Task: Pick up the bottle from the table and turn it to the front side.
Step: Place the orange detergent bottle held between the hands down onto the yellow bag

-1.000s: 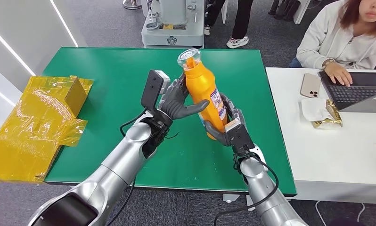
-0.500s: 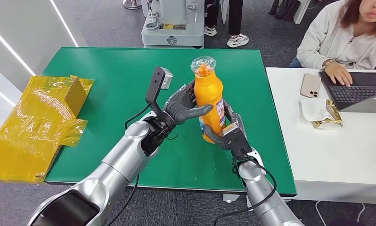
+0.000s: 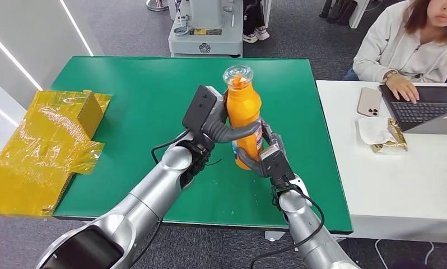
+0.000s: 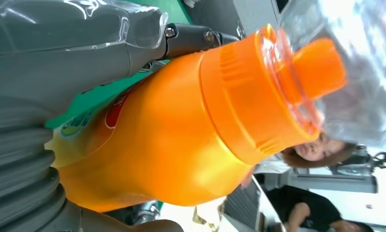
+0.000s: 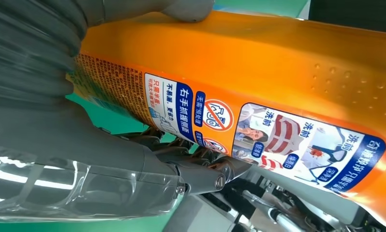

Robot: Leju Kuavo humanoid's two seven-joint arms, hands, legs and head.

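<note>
An orange bottle (image 3: 244,120) with a clear cap stands upright above the green table (image 3: 131,95), held by both hands. My left hand (image 3: 220,126) wraps around its middle, thumb crossing the front. My right hand (image 3: 264,158) grips the lower part from the right side. In the left wrist view the bottle's shoulder and orange neck (image 4: 239,96) are close, with my left hand's thumb (image 4: 60,58) against the body. The right wrist view has the printed back label (image 5: 278,140) facing that camera, my right hand's fingers (image 5: 80,145) pressed to the bottle.
A yellow foil-wrapped bundle (image 3: 42,145) lies at the table's left edge. A white desk (image 3: 389,179) on the right carries a phone (image 3: 369,101), a laptop (image 3: 428,112) and a packet. A person (image 3: 417,39) sits there typing. A grey machine (image 3: 207,28) stands behind the table.
The bottle went from tilted to upright and shifted slightly left. My left hand stayed around its middle, and my right hand slid under its lower part.
</note>
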